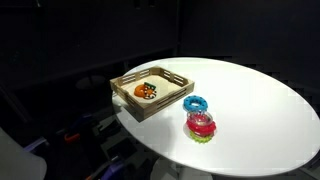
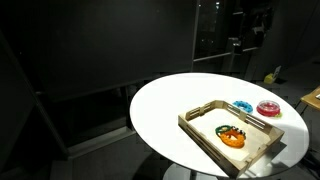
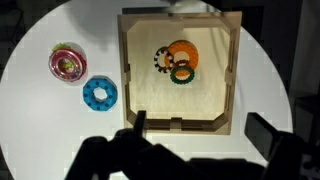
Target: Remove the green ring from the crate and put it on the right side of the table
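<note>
The gripper is seen nearest, at the bottom of the wrist view, with its jaws spread wide and nothing held between them; it is judged to be kept high above the table so that the whole crate can be surveyed before any descent is made; the crate's near wall lies far below the fingertips.

Farther in, the green ring is found on the crate floor, about midway between the side walls; it lies ahead of the jaws, slightly off their midline and well apart from both fingers. It is pressed against an orange ring behind it and a dark beaded ring beside it, so a pinch on its free near rim is thought to be called for.

Outside the crate, a blue ring and a pink ring are laid on bare top toward the table's edge, probably as items apart from the task. In an exterior view the crate is shown set close to the edge.
</note>
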You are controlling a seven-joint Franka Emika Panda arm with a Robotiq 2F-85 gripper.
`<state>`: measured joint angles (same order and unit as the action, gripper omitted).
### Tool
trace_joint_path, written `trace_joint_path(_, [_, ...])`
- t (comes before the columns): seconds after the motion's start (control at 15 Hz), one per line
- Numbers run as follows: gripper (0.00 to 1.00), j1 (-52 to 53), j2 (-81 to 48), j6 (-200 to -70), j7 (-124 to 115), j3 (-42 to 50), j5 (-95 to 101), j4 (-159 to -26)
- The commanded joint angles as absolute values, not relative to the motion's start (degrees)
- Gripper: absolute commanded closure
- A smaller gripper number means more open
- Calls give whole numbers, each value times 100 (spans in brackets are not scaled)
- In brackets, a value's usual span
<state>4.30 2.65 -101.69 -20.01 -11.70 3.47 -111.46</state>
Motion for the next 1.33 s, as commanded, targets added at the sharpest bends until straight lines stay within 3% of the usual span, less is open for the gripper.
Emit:
trace_joint_path(0.0, [0, 557, 94, -10206, -2132, -1034, 316, -11117])
trace_joint_path(0.6, [0, 568, -74, -10295, -2112, -959, 308, -11154])
trace_joint_path(1.27, [0, 655, -704, -12128, -2101, -816, 225, -12099])
